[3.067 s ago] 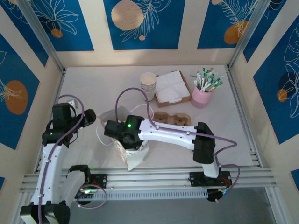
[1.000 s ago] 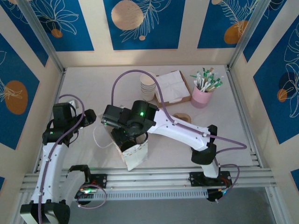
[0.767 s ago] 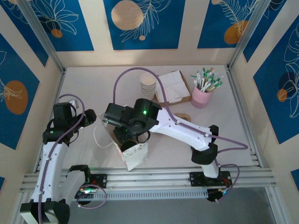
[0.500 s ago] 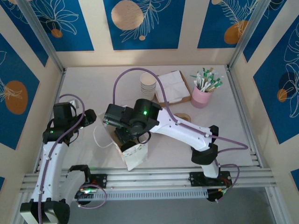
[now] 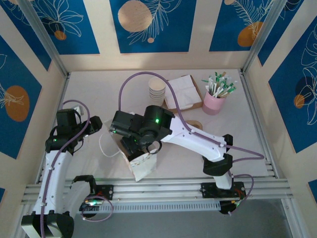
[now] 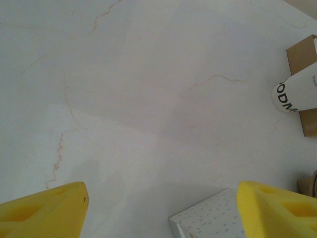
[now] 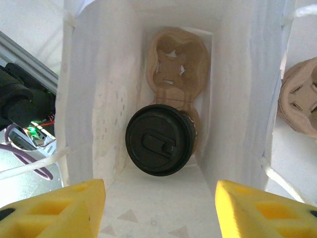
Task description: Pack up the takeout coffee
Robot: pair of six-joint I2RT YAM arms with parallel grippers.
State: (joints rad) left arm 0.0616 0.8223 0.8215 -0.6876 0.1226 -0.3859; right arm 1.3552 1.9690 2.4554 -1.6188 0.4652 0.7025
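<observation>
White marbled tabletop (image 5: 99, 94) sits inside a booth of cream walls with blue leaf-print panels. Near the front edge, left of centre, a white paper bag (image 5: 143, 166) stands upright with its mouth open.

From the right wrist camera, looking straight down into the bag, a coffee cup (image 7: 159, 140) with a black lid sits upright at the bottom. It is seated in the near pocket of a brown cardboard cup carrier (image 7: 176, 64), whose far pocket is empty. The right gripper (image 7: 161, 196) hangs above the bag's mouth with its yellow fingers (image 7: 74, 201) spread wide. Nothing is between them and they are not touching the cup, so the cup is released. A second cardboard carrier (image 7: 299, 94) lies on the table just outside the bag's right wall; from above it shows beside the right arm.

The left gripper (image 6: 161, 201) hovers over bare table to the left of the bag, its jaws wide apart and holding nothing. In its wrist view a corner of the bag (image 6: 208, 220) lies between the fingertips, lower down on the table.

Toward the back of the table, a stack of paper cups (image 5: 157, 89) stands just beside a shallow brown box of white napkins (image 5: 184, 94). To the right of the box is a pink pot (image 5: 214, 103) full of sticks and sachets.
</observation>
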